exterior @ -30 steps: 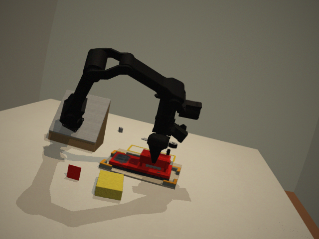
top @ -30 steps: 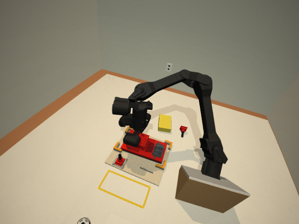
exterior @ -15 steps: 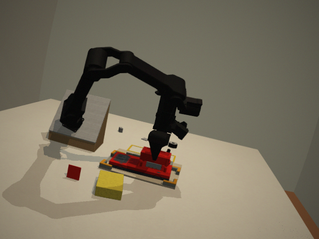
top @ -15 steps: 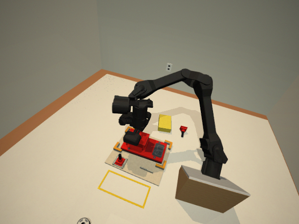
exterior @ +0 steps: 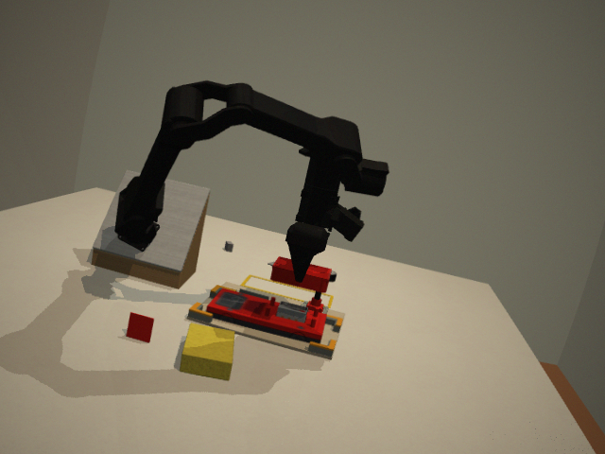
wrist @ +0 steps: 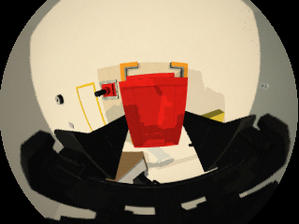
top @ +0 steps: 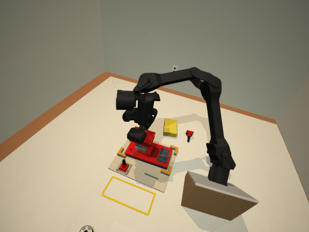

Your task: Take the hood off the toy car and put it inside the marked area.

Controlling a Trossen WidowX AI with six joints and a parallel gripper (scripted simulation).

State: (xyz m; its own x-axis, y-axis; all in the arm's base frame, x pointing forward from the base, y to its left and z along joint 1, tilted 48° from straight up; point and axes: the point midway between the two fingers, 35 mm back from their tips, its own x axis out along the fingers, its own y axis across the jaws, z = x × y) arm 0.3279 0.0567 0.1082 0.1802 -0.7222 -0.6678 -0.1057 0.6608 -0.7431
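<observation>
The red hood (top: 151, 140) (exterior: 318, 279) (wrist: 156, 93) hangs in the air above the toy car, roughly level. My gripper (top: 147, 136) (exterior: 301, 274) (wrist: 155, 115) is shut on the hood, one finger on each side; the far finger is hidden in the top and exterior views. The red car body (top: 152, 160) (exterior: 258, 317) sits between orange corner brackets on a thin board. Its grey engine block (top: 141, 148) (exterior: 292, 311) is uncovered below the hood. The marked area, a yellow outline (top: 125, 204) (exterior: 249, 276) (wrist: 85, 85), lies on the table beside the board.
A red stand with a black peg (top: 123, 166) (wrist: 109, 90) rises from the board between car and marked area. A yellow block (top: 170, 127) (exterior: 207, 350) lies beyond the car's other side, near a red piece (top: 189, 134) (exterior: 140, 327). The wooden wedge (top: 217, 202) (exterior: 181, 215) carries my arm's base.
</observation>
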